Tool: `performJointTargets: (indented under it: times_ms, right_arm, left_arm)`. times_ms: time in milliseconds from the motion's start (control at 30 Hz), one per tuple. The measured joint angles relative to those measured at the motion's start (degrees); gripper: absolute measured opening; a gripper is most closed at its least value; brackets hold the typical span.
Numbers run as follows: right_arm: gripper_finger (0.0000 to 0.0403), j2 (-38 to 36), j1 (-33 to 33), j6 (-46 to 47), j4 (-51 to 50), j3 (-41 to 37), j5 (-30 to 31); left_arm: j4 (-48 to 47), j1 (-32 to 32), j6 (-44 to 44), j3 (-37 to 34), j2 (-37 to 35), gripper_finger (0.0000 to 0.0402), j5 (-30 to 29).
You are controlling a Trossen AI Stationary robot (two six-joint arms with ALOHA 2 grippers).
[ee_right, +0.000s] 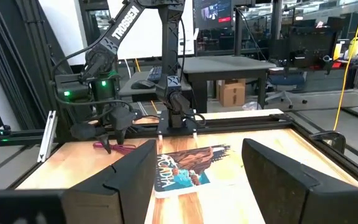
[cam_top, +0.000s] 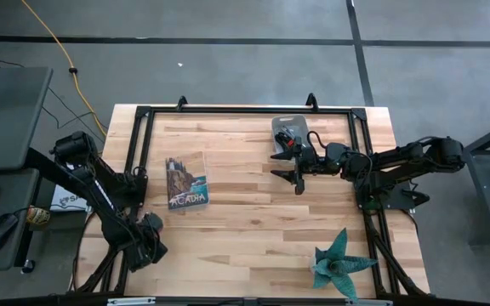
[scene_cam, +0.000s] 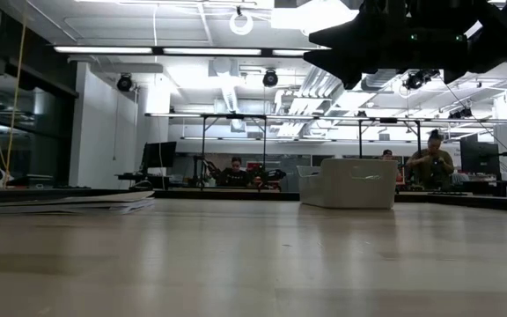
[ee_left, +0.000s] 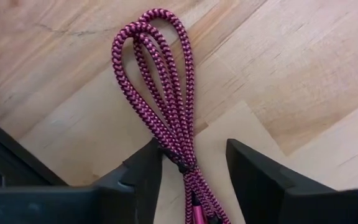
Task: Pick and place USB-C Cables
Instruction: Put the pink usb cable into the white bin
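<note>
Maroon-pink cable [ee_left: 166,106] btwn left gripper [ee_left: 194,165] fingers, jaws apart.

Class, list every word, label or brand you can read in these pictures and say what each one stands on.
"ACADIA": on the cover of the book, read in the right wrist view.
"TROSSEN": white letters along the left arm, same view.
Screens and signs in the room behind are too small to read.
No text on the maroon-pink cable.

Two black jointed arms, white TROSSEN lettering, green indicator lights, matte black fingers.
</note>
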Motion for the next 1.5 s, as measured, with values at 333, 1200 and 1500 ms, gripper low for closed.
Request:
performJointTargets:
  times_ms: [333, 1200, 1500]
  right_arm:
    - [0.0229, 0.0, 0.0, -0.04, -0.22, 0.0, 0.02]
    - [0.0229, 0.0, 0.0, -0.22, -0.8, 0.02, 0.17]
    - [0.0229, 0.0, 0.0, -0.13, -0.96, 0.02, 0.13]
  left_arm:
    - [-1.36, 0.0, 2.38, -0.09, 0.0, 0.0029, -1.14]
    - [0.94, 16.99, 33.88, 6.68, 0.37, 0.0, -15.65]
    - [28.01, 36.16, 81.66, 11.45, 0.26, 0.0, -21.32]
